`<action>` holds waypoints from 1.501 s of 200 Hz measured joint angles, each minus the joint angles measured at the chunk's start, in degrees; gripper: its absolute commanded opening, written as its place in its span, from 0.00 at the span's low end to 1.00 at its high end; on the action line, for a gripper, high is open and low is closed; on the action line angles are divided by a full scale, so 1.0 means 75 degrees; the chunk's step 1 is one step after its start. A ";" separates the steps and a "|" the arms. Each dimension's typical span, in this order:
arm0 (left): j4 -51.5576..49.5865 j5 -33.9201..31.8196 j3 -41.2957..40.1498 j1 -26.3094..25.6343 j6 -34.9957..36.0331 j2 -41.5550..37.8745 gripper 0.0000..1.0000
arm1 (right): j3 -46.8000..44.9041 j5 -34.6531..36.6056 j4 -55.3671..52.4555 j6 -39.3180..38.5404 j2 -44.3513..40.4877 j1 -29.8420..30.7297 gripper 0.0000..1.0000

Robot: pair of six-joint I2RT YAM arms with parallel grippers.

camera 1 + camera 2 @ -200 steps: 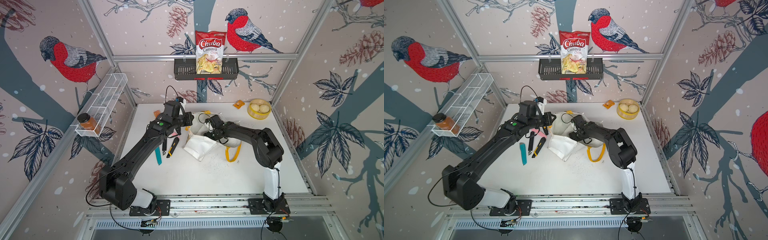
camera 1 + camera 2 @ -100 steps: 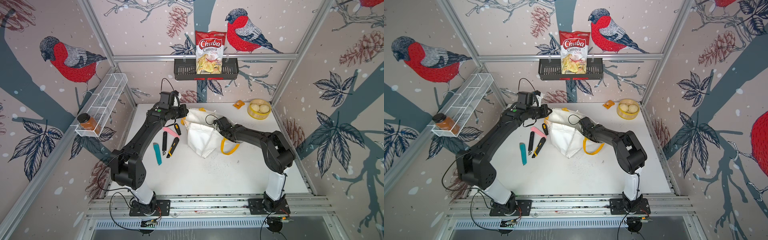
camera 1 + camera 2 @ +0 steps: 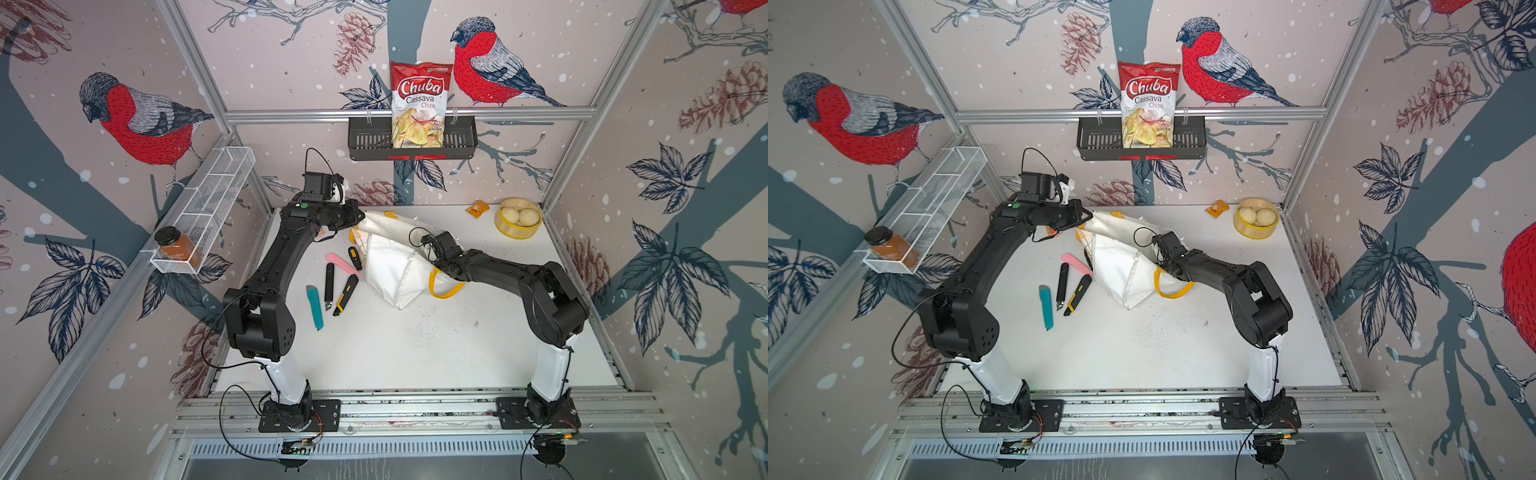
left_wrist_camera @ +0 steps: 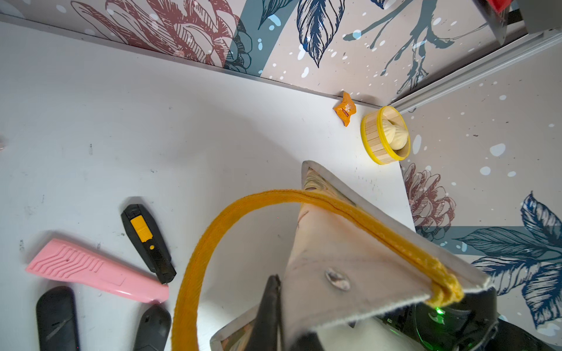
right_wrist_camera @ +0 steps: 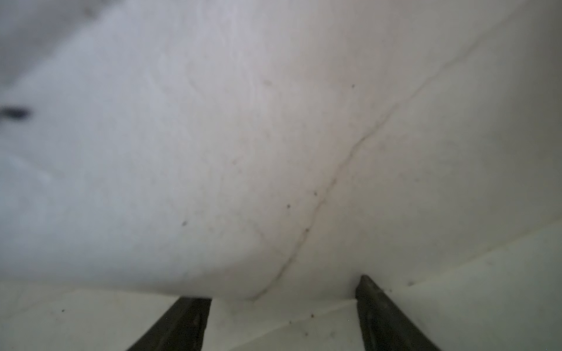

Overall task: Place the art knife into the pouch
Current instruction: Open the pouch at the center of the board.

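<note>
The pouch (image 3: 390, 266) (image 3: 1121, 266) is a white fabric bag with yellow loop handles, lying crumpled mid-table. My left gripper (image 3: 360, 218) (image 3: 1089, 217) (image 4: 281, 282) is shut on the pouch's back-left rim and holds it up; a yellow handle (image 4: 213, 243) arcs in front of it. My right gripper (image 3: 424, 245) (image 3: 1154, 243) (image 5: 279, 288) is open, its fingers pushed into the pouch's white folds on the right side, holding nothing. Several art knives lie left of the pouch: pink (image 3: 341, 263) (image 4: 97, 270), small black-yellow (image 3: 354, 257) (image 4: 146, 240), black (image 3: 329, 286), black-yellow (image 3: 345, 295), teal (image 3: 314, 306).
A round yellow bowl with buns (image 3: 518, 218) and an orange packet (image 3: 477, 208) sit at the back right corner. A black wall basket (image 3: 365, 141) holds a chips bag. A white wire shelf (image 3: 216, 187) with a jar hangs on the left wall.
My left gripper has moved back and left with the pouch's rim, pulling the pouch taut. My right gripper has shifted slightly to the right within the fabric. The knives have not moved.
</note>
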 measured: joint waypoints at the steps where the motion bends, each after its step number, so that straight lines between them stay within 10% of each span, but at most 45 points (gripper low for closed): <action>1: 0.0015 -0.0020 -0.0015 -0.0017 0.0003 -0.0003 0.00 | 0.0000 0.0006 -0.0015 0.0000 0.0000 -0.0006 0.77; 59: 0.2154 -0.0297 -0.2320 -0.1268 -0.0766 -0.0667 0.00 | 0.0152 0.0525 -0.1935 -0.0017 -0.0335 -0.0184 0.79; 175: 0.4153 -0.0842 -0.2704 -0.2562 -0.2037 -0.0341 0.00 | 0.3981 0.1072 -0.3308 0.0192 -0.0460 0.0527 0.87; 300: 0.4374 -0.0956 -0.3331 -0.2632 -0.2401 -0.0568 0.00 | 0.0988 0.1358 -0.1883 0.1591 -0.3590 -0.1702 0.87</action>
